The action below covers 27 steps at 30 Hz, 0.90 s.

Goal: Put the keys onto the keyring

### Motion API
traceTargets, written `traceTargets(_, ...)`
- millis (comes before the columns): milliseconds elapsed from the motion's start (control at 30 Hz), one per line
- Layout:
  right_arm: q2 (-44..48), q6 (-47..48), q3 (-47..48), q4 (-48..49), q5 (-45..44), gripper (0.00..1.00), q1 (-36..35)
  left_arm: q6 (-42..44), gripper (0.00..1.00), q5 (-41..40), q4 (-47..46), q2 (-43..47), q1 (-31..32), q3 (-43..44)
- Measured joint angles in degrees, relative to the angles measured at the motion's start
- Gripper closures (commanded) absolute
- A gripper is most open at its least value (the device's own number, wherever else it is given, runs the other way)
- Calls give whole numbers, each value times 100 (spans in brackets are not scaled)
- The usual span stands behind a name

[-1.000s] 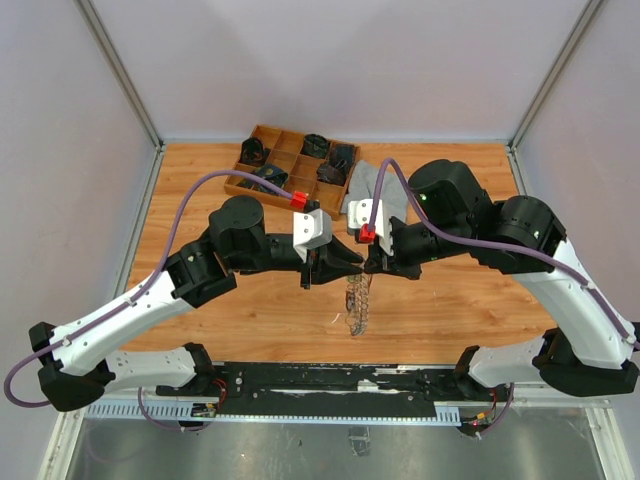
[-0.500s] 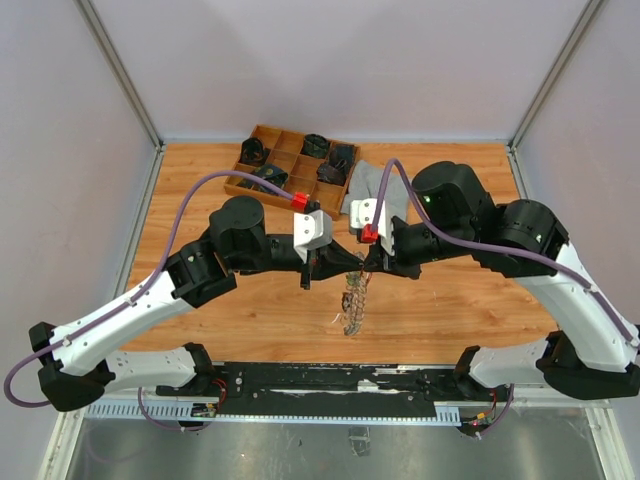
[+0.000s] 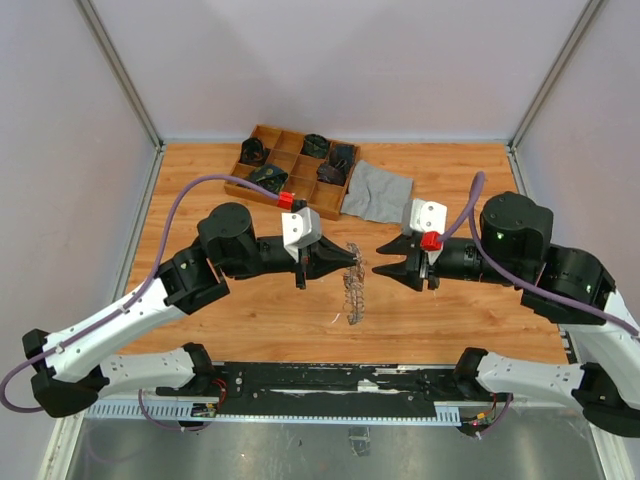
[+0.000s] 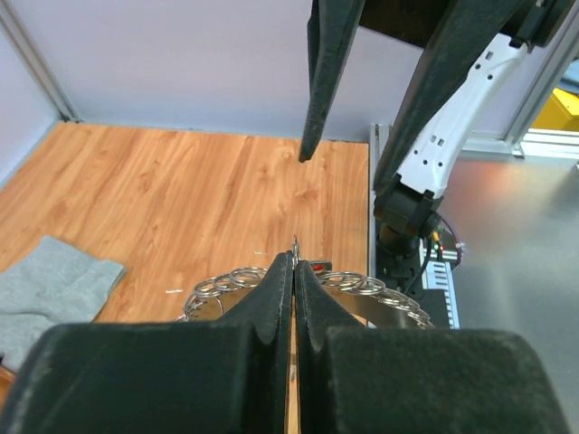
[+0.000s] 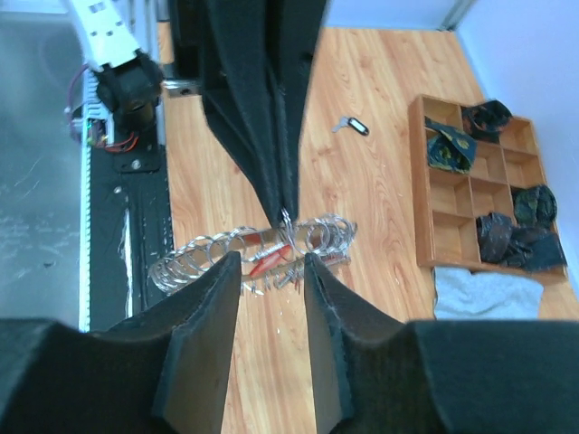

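While the left hand (image 3: pixel 350 260) pinches shut on the keyring (image 3: pixel 354 292), hanging it clear above the desk (image 3: pixel 450 310) so its loops are reachable, the right hand (image 3: pixel 385 270), fingers part-spread and empty, faces it just apart, apparently poised to regrasp.

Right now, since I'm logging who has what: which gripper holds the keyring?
The left gripper, pinched shut on the keyring. The right gripper has its jaws open, apart from the ring.

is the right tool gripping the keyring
No, the right tool stands open and clear of the keyring, which hangs from the shut left tool.
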<state>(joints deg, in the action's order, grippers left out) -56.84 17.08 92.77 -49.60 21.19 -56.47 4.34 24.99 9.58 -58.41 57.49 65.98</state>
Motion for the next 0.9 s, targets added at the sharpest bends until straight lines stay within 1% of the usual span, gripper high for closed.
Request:
traceTargets(233,828,-1434,-1386,1419,-693,57,0,-55,100,-151,-160,210,0,-48)
traceTargets(333,1200,-2194,-2033,2094,-986,57,0,-59,100,-214,-210,267,0,-96)
traceTargets(433,1366,-2793,-2376,2581,-1169,57,0,-68,99,-247,-221,273,0,-111)
traceTargets(533,1421,-3235,-2455,2900,-1196,55,74,-72,99,-273,-221,273,0,-116)
traceTargets(600,1427,-3482,-2494,3086,-1058,55,238,-72,99,-289,-221,275,0,-116)
traceTargets(667,1451,-3827,-2623,3353,-697,55,632,-72,99,-308,-221,278,0,-116)
traceTargets(833,1572,-5064,-3403,4358,640,59,2035,-72,99,-341,-221,278,0,-116)
traceTargets(900,1578,-5493,-3692,4701,1064,61,2337,-72,99,-345,-221,278,0,-116)
